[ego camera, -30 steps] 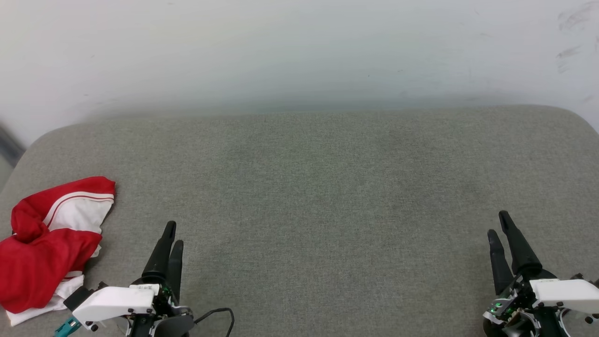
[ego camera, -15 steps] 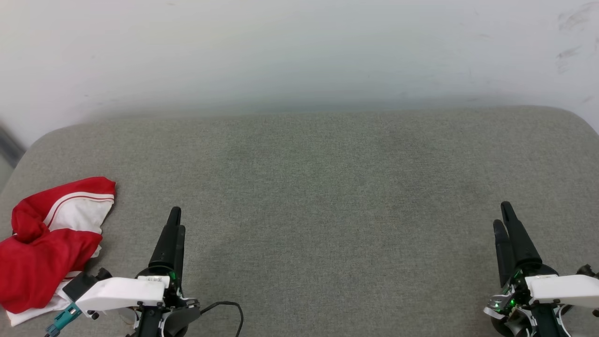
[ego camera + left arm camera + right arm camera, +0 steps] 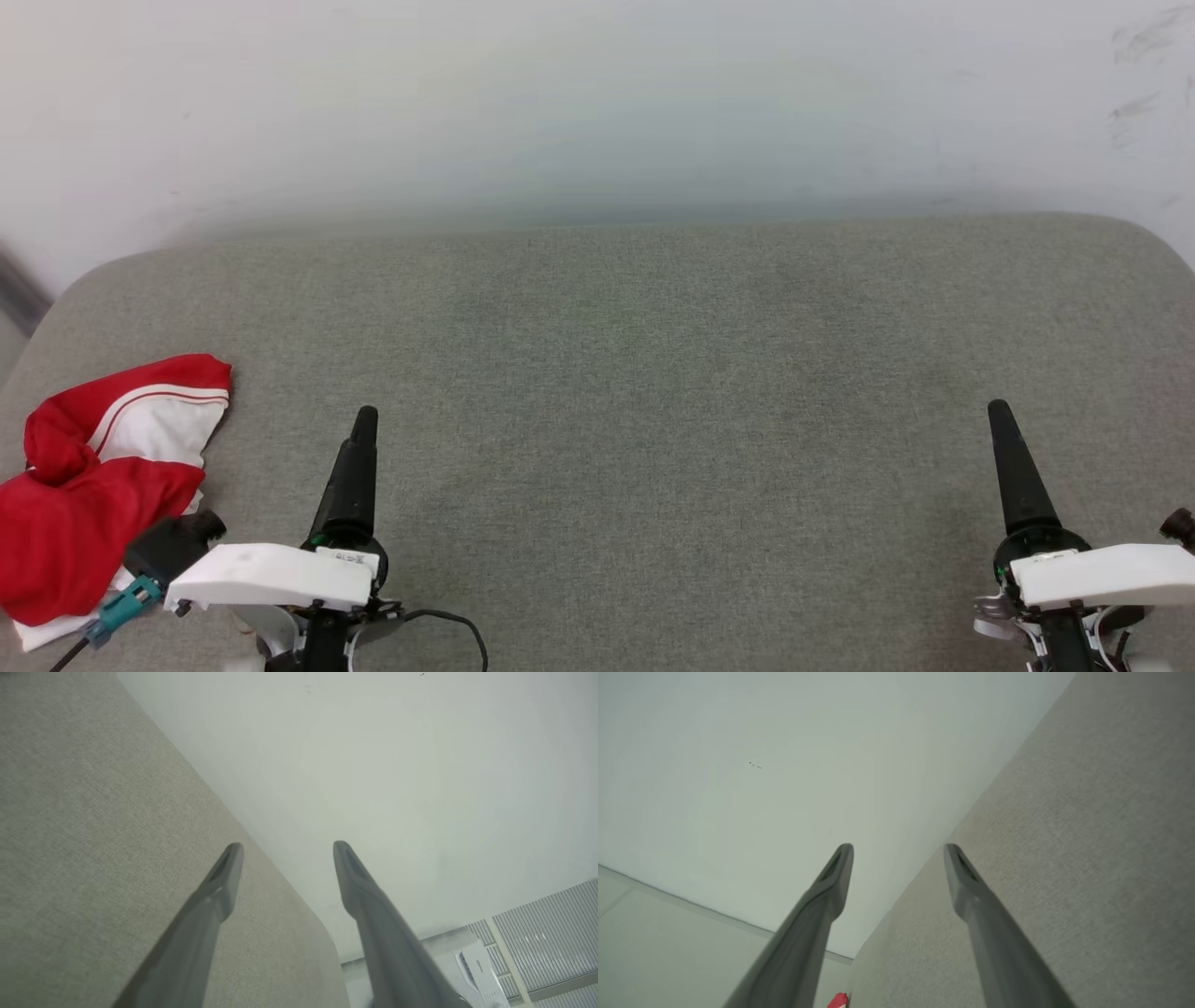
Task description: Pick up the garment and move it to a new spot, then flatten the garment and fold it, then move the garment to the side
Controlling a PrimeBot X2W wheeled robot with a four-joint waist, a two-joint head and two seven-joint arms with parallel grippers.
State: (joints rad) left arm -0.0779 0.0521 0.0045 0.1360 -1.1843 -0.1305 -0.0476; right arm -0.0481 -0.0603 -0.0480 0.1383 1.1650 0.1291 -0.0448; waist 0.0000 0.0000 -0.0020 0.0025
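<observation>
L gripper (image 3: 286, 851) and R gripper (image 3: 896, 851) are both wide open, nothing held. Since a sec ago both wrists have rolled, so from the head each shows as one finger. Garment (image 3: 89, 504) lies crumpled just left of L gripper, unmoved, so pick-up has prob. not begun. Count: 2 grippers, 1 garment, 1 grey pad (image 3: 653, 392), 1 wall (image 3: 597, 112) behind.

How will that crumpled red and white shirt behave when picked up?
The garment lies in soft folds, so it will likely droop and unfurl. Pushed across the textured cushion, it would probably bunch, not slide.
</observation>
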